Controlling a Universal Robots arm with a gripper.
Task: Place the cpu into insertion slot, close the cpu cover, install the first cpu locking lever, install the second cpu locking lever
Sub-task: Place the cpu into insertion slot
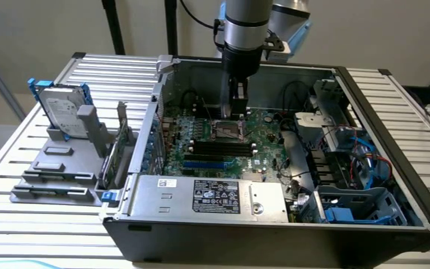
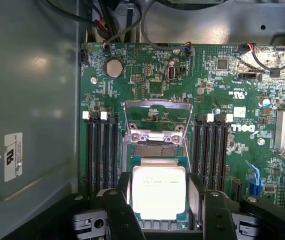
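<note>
Gripper point(image 2: 158, 211) with its jaws spread wide, one on each side of the cpu point(image 2: 158, 192), which lies over the slot point(image 2: 157, 150) deep in an open computer case. The chip appears pinched, not released, and is not yet seated.

The cpu looks light, thin and rigid, with a smooth metal top that would give little purchase. It is probably fragile on its underside, as are the slot's contacts, so the two opposite side edges are the sensible hold, kept level. The cover point(image 2: 155, 136) stands tipped open off one edge of the slot. It is a thin, stiff metal frame that should swing on its hinge and not flex.

In the exterior view, with the slot point(image 1: 228, 130) as dial centre, the gripper point(image 1: 234, 115) hangs straight above it. Memory slots point(image 1: 215, 148) lie just beside it at 6 o'clock, with the power supply point(image 1: 200, 196) beyond them. The case wall point(image 1: 159, 112) rises at 9 o'clock, and a hard drive point(image 1: 62, 112) stands well apart outside it. Blue cables point(image 1: 364, 151) crowd 3 to 4 o'clock. The freest room appears to be upward, since the walls hem in sideways travel.
</note>
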